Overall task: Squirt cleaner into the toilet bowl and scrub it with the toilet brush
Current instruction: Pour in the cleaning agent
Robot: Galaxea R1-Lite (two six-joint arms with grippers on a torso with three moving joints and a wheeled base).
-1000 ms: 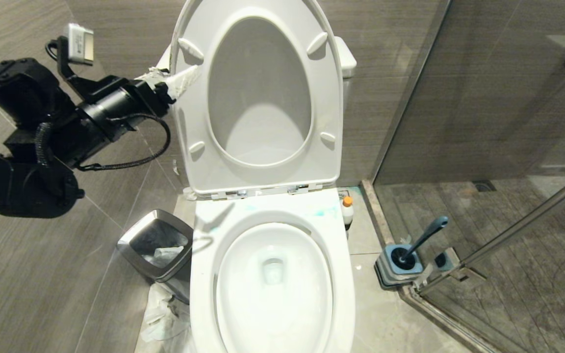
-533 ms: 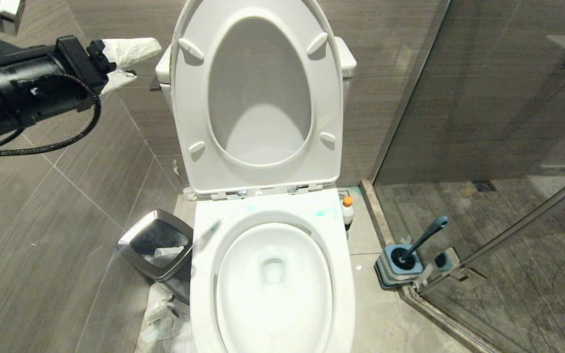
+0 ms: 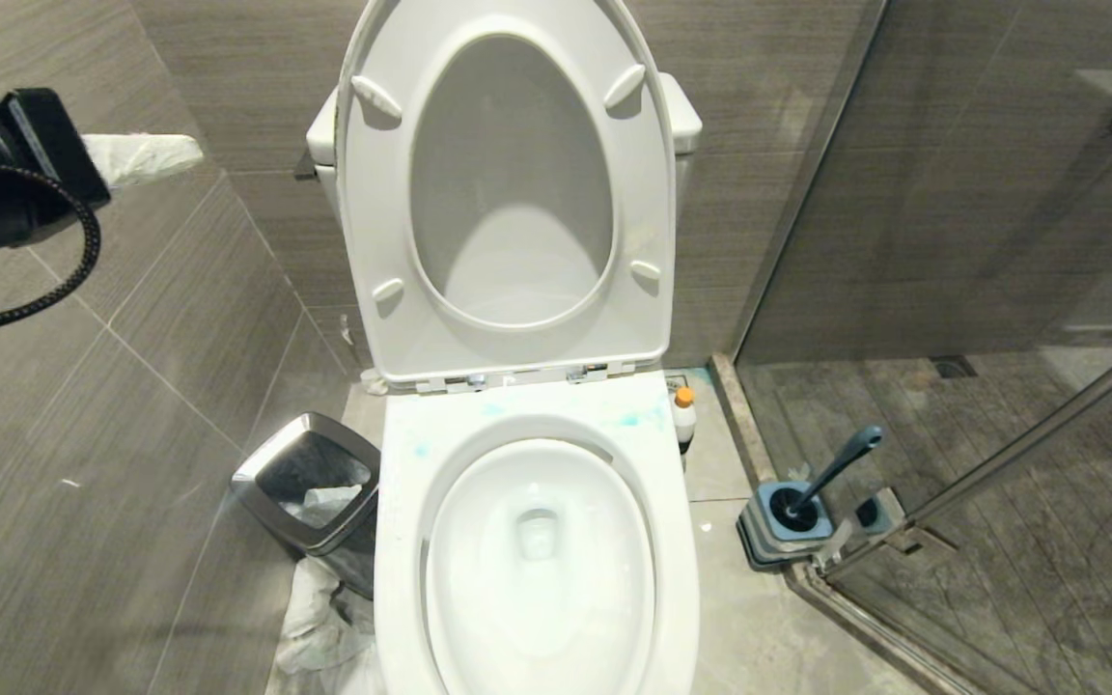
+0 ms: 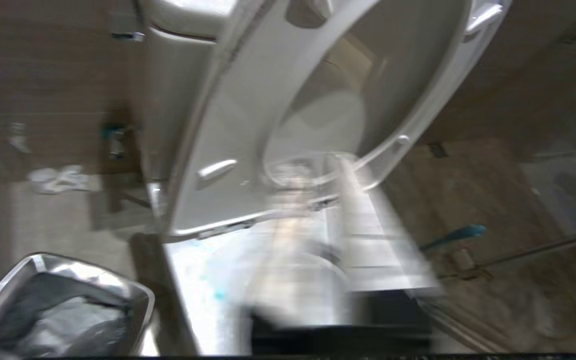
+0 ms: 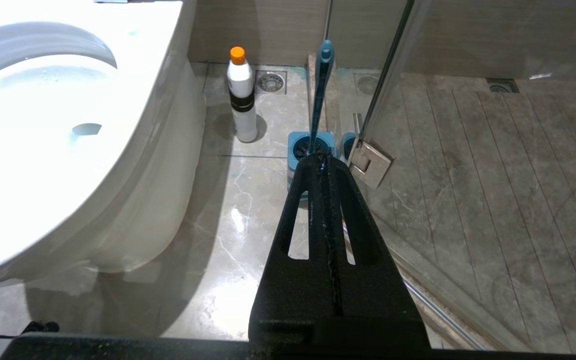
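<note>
My left gripper (image 3: 184, 152) is raised at the left of the head view, beside the tiled wall and well apart from the cistern; its white-wrapped fingers (image 3: 136, 157) are pressed together and hold nothing. My right gripper (image 5: 321, 159) is parked low over the floor, its black jaws closed flat against each other, empty, pointing toward the brush holder (image 5: 308, 147).

The bowl (image 3: 537, 565) stands open, seat and lid (image 3: 508, 183) upright against the cistern. Light blue smears mark the rim behind the bowl opening and at its left side. Water sits in the basin.

The cleaner (image 3: 682, 413) stands upright on the floor at the right rear corner of the toilet, just beside the pedestal, orange cap on. The brush (image 3: 831, 470) stands in its holder, handle tilted toward the glass shower door (image 3: 1000, 241), near the door's hinge bracket. Cleaner and brush are apart from each other and from both grippers.

A steel bin (image 3: 310, 492) sits on the floor at the toilet's left side, touching crumpled white plastic (image 3: 319, 627) below it.
</note>
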